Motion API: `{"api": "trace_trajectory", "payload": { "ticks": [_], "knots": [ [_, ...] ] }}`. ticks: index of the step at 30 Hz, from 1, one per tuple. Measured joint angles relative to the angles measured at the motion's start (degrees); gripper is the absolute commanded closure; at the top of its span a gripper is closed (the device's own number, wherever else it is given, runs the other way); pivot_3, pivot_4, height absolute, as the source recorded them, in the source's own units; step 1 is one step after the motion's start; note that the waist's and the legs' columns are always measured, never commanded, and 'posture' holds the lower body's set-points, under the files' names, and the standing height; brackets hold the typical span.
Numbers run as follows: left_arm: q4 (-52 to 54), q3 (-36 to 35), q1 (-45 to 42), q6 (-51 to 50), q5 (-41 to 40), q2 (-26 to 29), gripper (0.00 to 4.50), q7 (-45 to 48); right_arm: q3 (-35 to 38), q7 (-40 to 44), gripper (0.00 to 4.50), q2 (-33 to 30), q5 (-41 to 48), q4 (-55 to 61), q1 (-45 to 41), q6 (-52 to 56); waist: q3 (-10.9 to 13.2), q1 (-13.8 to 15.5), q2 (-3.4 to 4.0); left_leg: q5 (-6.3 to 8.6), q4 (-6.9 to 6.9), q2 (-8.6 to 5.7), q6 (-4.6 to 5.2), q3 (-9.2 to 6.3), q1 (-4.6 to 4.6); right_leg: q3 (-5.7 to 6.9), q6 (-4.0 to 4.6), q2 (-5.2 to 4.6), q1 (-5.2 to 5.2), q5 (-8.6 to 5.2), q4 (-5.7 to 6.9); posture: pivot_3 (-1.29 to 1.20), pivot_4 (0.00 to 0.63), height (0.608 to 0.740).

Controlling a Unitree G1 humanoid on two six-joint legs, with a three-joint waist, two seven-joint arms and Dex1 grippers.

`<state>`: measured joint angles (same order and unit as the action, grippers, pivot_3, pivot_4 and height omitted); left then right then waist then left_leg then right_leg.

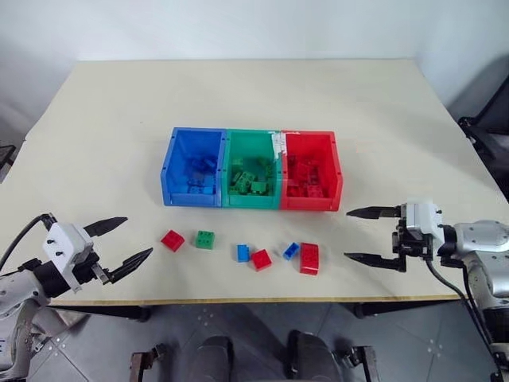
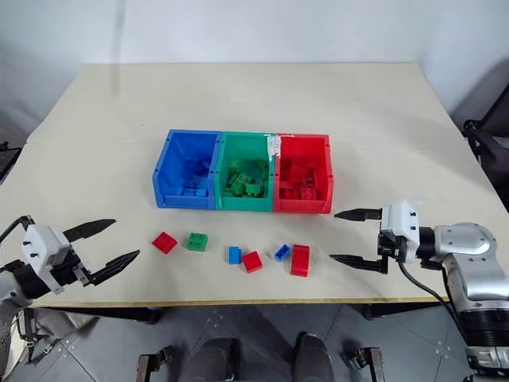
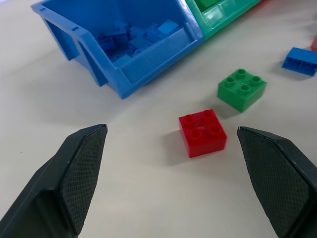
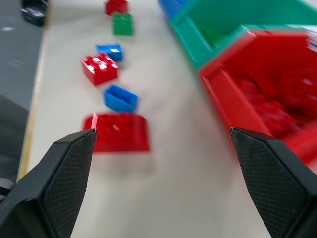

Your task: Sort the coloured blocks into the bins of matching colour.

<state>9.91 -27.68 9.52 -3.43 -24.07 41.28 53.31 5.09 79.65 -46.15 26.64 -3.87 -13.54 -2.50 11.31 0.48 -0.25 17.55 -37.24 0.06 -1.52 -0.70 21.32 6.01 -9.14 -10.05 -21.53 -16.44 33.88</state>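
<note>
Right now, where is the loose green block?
In the left eye view, the green block lies on the table in front of the blue bin, just right of the leftmost red block.

Blocks inside the red bin (image 4: 277, 94) blurred, individual shapes not resolvable in right wrist view. Blue bin (image 3: 124, 44) cut off above its far wall in left wrist view.

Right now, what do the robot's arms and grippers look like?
Both arms are silver-grey metal ending in white wrist blocks. The left gripper and right gripper each carry two black, tapering, pointed fingers with cross-hatched textured pads. Black cables run along each forearm.
</note>
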Motion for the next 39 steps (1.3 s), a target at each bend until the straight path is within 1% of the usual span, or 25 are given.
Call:
{"api": "trace_trajectory", "payload": {
  "ticks": [4,7,11,15,18,23,27,30,32,35,36,37,39],
  "knots": [
    [0.2,2.1,-0.4,-0.2,0.1,0.0,0.03,0.1,0.3,0.1,0.0,0.1,-0.1,0.3,1.5,-0.1,0.0,0.4,0.0,0.08,-0.04,0.0,0.03,0.04,0.0,-0.01,0.0,0.0,0.0,0.0,-0.02,0.0,0.15,0.74],
    [2.6,4.9,-1.2,-1.8,-0.8,0.0,0.03,0.8,2.3,1.2,0.0,-2.5,-0.2,-1.1,3.4,-1.0,0.0,1.0,0.0,0.09,-0.1,-0.01,0.06,0.05,0.02,-0.02,-0.01,0.0,0.03,0.01,-0.03,0.0,0.15,0.74],
    [8.9,10.9,-2.9,-4.2,-2.3,0.0,0.03,2.5,4.8,2.9,0.0,-6.0,-0.7,-3.5,4.6,-2.3,0.0,0.9,0.0,0.11,-0.14,0.0,0.07,0.05,0.0,-0.03,-0.03,0.01,0.06,0.02,-0.02,0.0,0.15,0.74],
    [13.8,16.7,-4.4,-4.8,-2.2,-0.3,0.03,2.6,3.8,2.8,0.0,-6.3,-1.2,-2.5,5.0,-0.4,0.0,0.6,0.03,0.11,-0.1,0.09,0.03,0.14,-0.05,-0.1,-0.03,0.09,0.04,0.01,-0.02,0.0,0.15,0.74],
    [15.3,19.4,-4.3,-4.8,-1.4,-0.4,0.03,2.5,-0.2,1.5,0.0,-5.7,-1.3,2.1,2.4,5.2,0.0,0.2,0.04,0.12,-0.12,0.2,-0.01,0.19,-0.08,-0.15,-0.02,0.2,0.04,0.01,-0.04,0.0,0.15,0.74],
    [15.6,19.1,-1.7,-4.4,-1.1,-0.4,0.03,2.1,-8.6,-2.9,0.0,-2.1,-4.8,6.1,-2.7,13.4,0.0,0.4,0.03,0.19,-0.21,0.29,-0.05,0.2,-0.04,-0.16,0.01,0.27,0.02,0.02,-0.06,0.0,0.15,0.74],
    [16.7,17.4,0.6,-4.4,-1.3,-0.1,0.03,1.8,-14.2,-4.6,0.0,0.9,-9.1,5.6,-5.8,14.8,0.0,0.9,0.03,0.23,-0.24,0.3,-0.04,0.19,0.0,-0.16,0.01,0.28,0.0,0.02,-0.06,0.0,0.15,0.74],
    [17.2,17.0,1.1,-4.5,-1.3,0.0,0.03,1.8,-16.5,-7.0,0.0,3.6,-12.4,3.6,-7.0,14.4,0.0,1.0,0.03,0.25,-0.29,0.29,-0.03,0.19,0.02,-0.16,0.01,0.29,0.0,0.02,-0.06,0.0,0.15,0.74],
    [17.9,17.0,1.1,-4.5,-1.3,0.0,0.03,1.7,-17.2,-7.5,0.0,4.0,-13.6,2.9,-7.4,12.7,0.0,0.8,0.03,0.27,-0.3,0.32,-0.04,0.2,0.0,-0.18,0.01,0.32,0.01,0.02,-0.05,0.0,0.15,0.74],
    [18.8,17.0,1.1,-4.6,-1.4,0.0,0.0,1.7,-17.4,-7.6,0.53,4.0,-14.3,1.8,-7.3,9.9,0.0,0.8,0.01,0.3,-0.37,0.46,-0.09,0.22,-0.01,-0.18,0.04,0.45,0.03,0.03,-0.05,0.0,0.15,0.74],
    [18.8,17.0,1.1,-4.6,-1.4,0.0,0.0,1.7,-17.3,-7.8,0.87,4.0,-14.4,1.4,-7.3,9.3,0.0,0.9,0.01,0.31,-0.39,0.48,-0.09,0.22,-0.01,-0.18,0.05,0.48,0.03,0.03,-0.04,0.0,0.15,0.74],
    [18.8,17.0,1.1,-4.6,-1.4,0.0,0.0,1.7,-17.2,-7.8,1.08,4.0,-14.4,1.2,-7.1,8.7,0.0,0.9,0.01,0.32,-0.4,0.5,-0.1,0.22,-0.01,-0.18,0.06,0.49,0.03,0.03,-0.05,0.0,0.15,0.74],
    [18.8,17.0,1.1,-4.6,-1.4,0.0,0.0,1.6,-17.0,-7.7,1.08,4.0,-14.3,0.7,-6.8,7.3,0.0,0.9,0.01,0.36,-0.44,0.5,-0.08,0.22,-0.01,-0.18,0.06,0.5,0.05,0.03,-0.05,0.0,0.15,0.74]
  ]
}}
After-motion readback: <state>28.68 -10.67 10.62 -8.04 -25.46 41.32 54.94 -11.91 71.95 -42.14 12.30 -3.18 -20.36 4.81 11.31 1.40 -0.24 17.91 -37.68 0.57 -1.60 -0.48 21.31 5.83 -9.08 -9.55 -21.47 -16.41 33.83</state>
